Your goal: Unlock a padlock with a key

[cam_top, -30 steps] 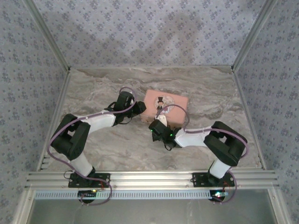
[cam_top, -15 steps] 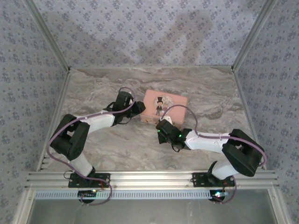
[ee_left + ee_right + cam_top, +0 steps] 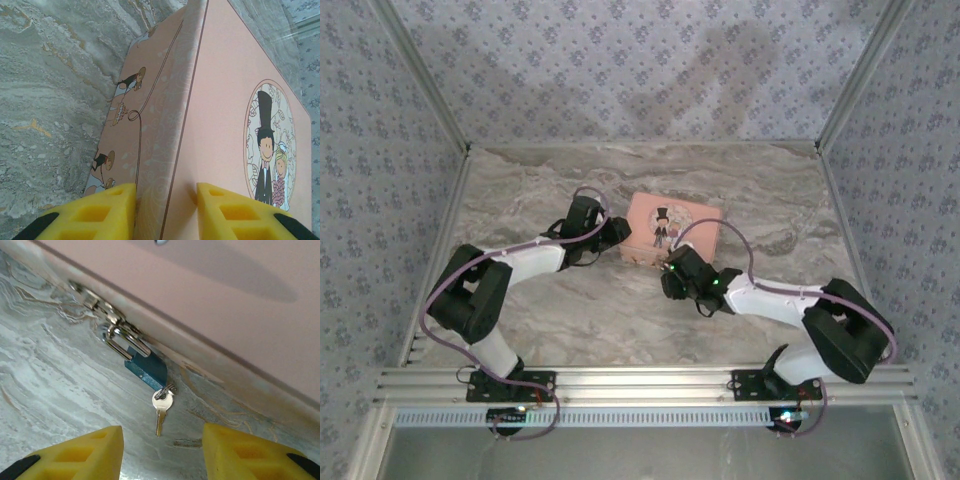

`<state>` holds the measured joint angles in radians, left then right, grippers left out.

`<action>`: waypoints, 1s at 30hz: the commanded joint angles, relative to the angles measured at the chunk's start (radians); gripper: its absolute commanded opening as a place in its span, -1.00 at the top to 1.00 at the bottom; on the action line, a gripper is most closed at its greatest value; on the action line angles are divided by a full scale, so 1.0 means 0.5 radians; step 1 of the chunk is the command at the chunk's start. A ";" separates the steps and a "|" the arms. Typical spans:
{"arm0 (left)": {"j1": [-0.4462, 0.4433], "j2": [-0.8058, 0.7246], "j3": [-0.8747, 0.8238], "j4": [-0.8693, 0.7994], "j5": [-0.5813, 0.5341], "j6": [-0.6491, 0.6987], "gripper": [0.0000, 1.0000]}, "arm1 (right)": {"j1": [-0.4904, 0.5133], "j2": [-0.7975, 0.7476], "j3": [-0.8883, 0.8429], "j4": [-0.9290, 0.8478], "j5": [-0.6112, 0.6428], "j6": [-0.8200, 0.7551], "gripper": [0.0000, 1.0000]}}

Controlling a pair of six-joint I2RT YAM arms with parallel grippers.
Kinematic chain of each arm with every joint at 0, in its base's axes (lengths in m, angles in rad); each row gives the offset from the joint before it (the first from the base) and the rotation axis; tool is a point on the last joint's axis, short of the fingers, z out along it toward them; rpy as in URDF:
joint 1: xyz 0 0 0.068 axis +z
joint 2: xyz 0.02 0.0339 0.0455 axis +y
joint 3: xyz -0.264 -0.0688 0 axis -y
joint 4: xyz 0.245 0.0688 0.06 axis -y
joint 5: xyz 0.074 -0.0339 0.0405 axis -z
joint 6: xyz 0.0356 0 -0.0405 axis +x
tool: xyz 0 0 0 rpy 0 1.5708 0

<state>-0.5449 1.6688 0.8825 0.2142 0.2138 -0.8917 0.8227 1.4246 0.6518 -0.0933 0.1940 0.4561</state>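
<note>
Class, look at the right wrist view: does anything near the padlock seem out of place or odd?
Yes. The key hangs by a ring from the padlock, its head by the padlock and its blade pointing away, not inserted. The padlock's shackle sits through the hasp of the pink tin.

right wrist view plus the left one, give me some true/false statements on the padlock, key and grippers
1. The padlock hangs from the clasp of the pink tin. True.
2. The right gripper holds the key. False: its fingers stand apart and empty, and the key hangs from the padlock.
3. The left gripper has a finger on each side of the pink tin's edge. True.
4. The key's blade is inside the padlock. False: it points away from the padlock, in plain sight.
5. The padlock's body is red. False: it is blue.
</note>
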 commanded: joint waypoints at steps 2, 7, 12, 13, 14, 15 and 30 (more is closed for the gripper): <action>0.013 -0.024 -0.020 -0.060 0.016 -0.015 0.32 | 0.010 0.132 0.067 0.059 0.063 -0.054 0.05; 0.014 -0.018 -0.007 -0.069 0.022 -0.014 0.32 | 0.020 0.253 0.098 0.152 0.199 -0.042 0.04; 0.012 -0.012 -0.007 -0.072 0.029 -0.019 0.32 | 0.020 0.358 0.125 0.244 0.273 -0.044 0.05; 0.010 -0.012 -0.009 -0.073 0.029 -0.018 0.32 | 0.018 0.384 0.141 0.245 0.279 -0.043 0.07; 0.011 -0.012 -0.010 -0.073 0.027 -0.018 0.32 | 0.017 0.411 0.160 0.246 0.282 -0.045 0.10; 0.011 -0.009 -0.009 -0.076 0.028 -0.018 0.32 | 0.016 0.430 0.170 0.250 0.289 -0.044 0.14; 0.013 0.002 0.005 -0.085 0.021 -0.003 0.32 | 0.024 0.434 0.133 0.253 0.353 -0.124 1.00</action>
<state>-0.5354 1.6691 0.8825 0.2142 0.2161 -0.9024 0.8371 1.6524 0.7311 0.0406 0.3702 0.4343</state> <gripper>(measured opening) 0.340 0.066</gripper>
